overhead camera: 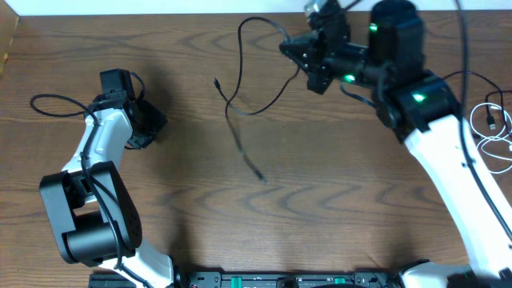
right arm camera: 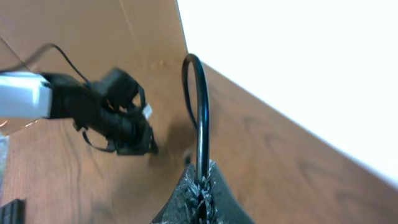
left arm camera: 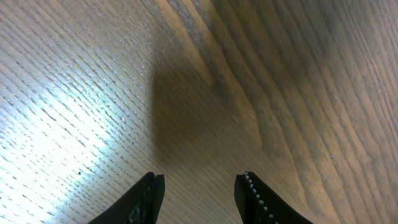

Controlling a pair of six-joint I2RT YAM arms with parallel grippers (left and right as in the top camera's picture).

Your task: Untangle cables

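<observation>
The black cable (overhead camera: 242, 56) hangs in loops over the middle of the table, and its lower end is blurred. My right gripper (overhead camera: 293, 46) is just right of centre near the far edge, raised and shut on that cable. In the right wrist view the black cable (right arm camera: 200, 106) arches up out of the closed right gripper (right arm camera: 203, 174). The white cable (overhead camera: 493, 120) lies coiled at the right edge, apart from the black one. My left gripper (overhead camera: 154, 124) sits at the left, well away from both cables. In its own view the left gripper (left arm camera: 200, 186) is open over bare wood.
The left arm (right arm camera: 112, 118) shows across the table in the right wrist view. The far table edge (right arm camera: 261, 93) runs close behind the right gripper. Thicker arm wires (overhead camera: 56, 100) loop beside the left arm.
</observation>
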